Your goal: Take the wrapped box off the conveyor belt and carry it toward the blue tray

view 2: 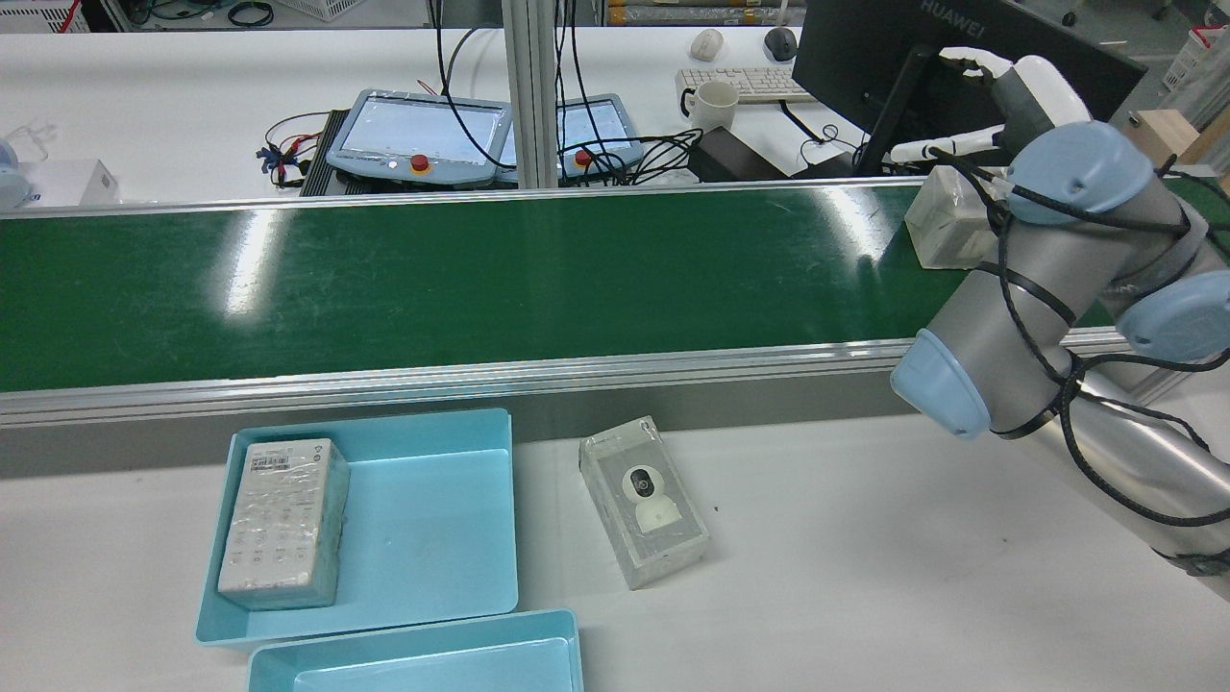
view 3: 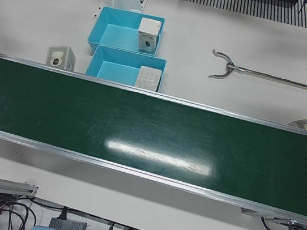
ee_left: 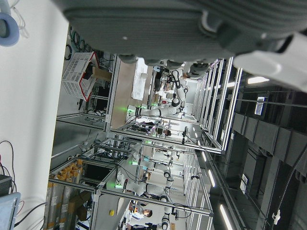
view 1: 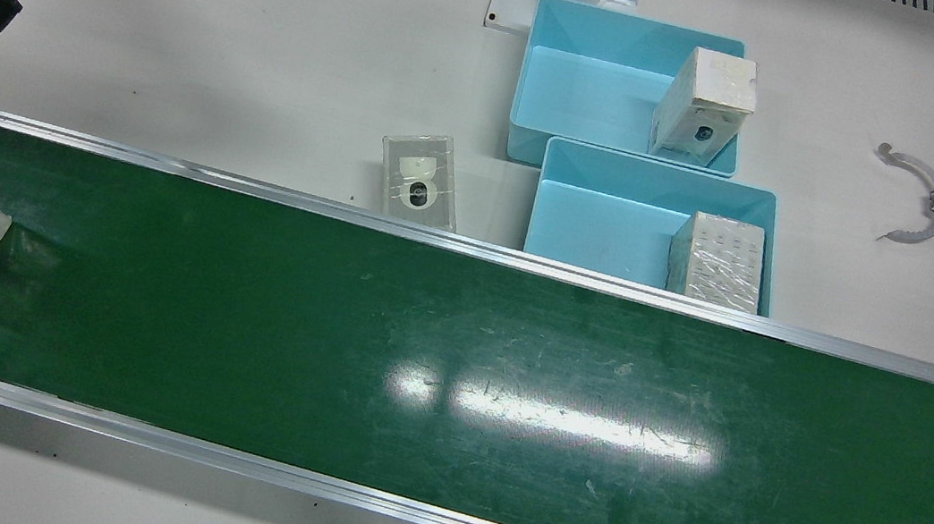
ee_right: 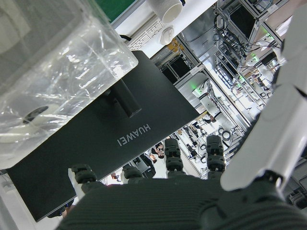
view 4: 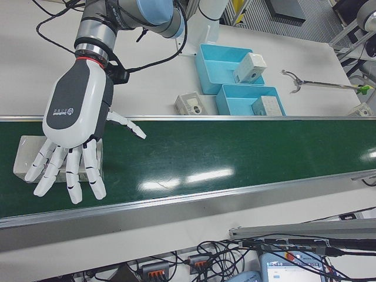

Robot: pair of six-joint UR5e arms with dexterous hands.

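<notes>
- We see the film-wrapped box (view 4: pixel 26 160), glossy and crinkled, lying at the far end of the smooth green conveyor belt (view 1: pixel 453 368).
- We count two blue trays (view 1: pixel 627 76), each with one box, and a fourth box (view 2: pixel 644 500) on the white desk (view 2: pixel 865 538).
- The right robot hand (view 4: pixel 73 144) hangs over the wrapped box with fingers spread, holding nothing.

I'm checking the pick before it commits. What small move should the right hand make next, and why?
Probably lower the right hand and close its fingers around the wrapped box. The hand is spread open above the box on the conveyor belt and does not appear to grip it; contact is unclear.
</notes>
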